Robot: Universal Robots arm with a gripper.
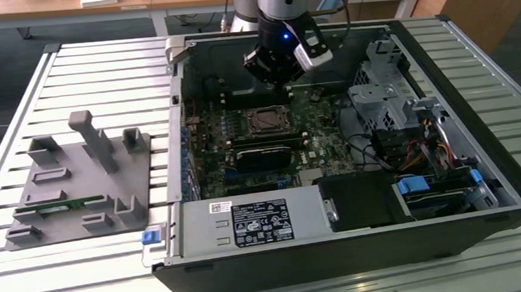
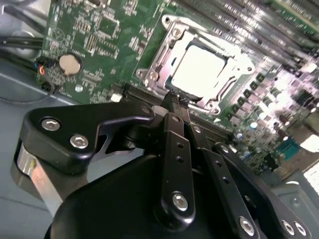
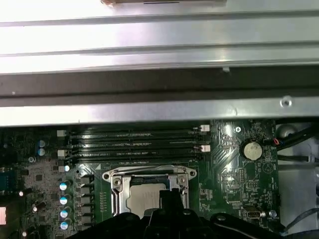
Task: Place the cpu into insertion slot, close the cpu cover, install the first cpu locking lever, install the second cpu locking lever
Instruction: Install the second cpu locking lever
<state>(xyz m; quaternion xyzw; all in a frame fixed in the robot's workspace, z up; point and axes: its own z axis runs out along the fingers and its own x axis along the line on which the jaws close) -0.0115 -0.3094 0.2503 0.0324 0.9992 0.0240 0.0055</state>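
Cpu [image 2: 202,69]: seated in insertion slot [image 3: 115,198], cpu cover [image 2: 158,59] closed. Likely light, rigid, fragile; handle by edges. Claw [image 2: 172,102]: pinched together, empty, hovering beside socket.

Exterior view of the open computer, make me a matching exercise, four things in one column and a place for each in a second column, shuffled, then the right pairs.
Things:
1. gripper
2. cpu cover
3. grey fixture block
4. power supply box

Places:
A. outside the case, on the slatted table at the exterior view's left
B. along the case's near edge, white labels on top
C. above the motherboard, just beyond the socket
D. on the green motherboard, framing the cpu

Pairs: 1-C, 2-D, 3-A, 4-B
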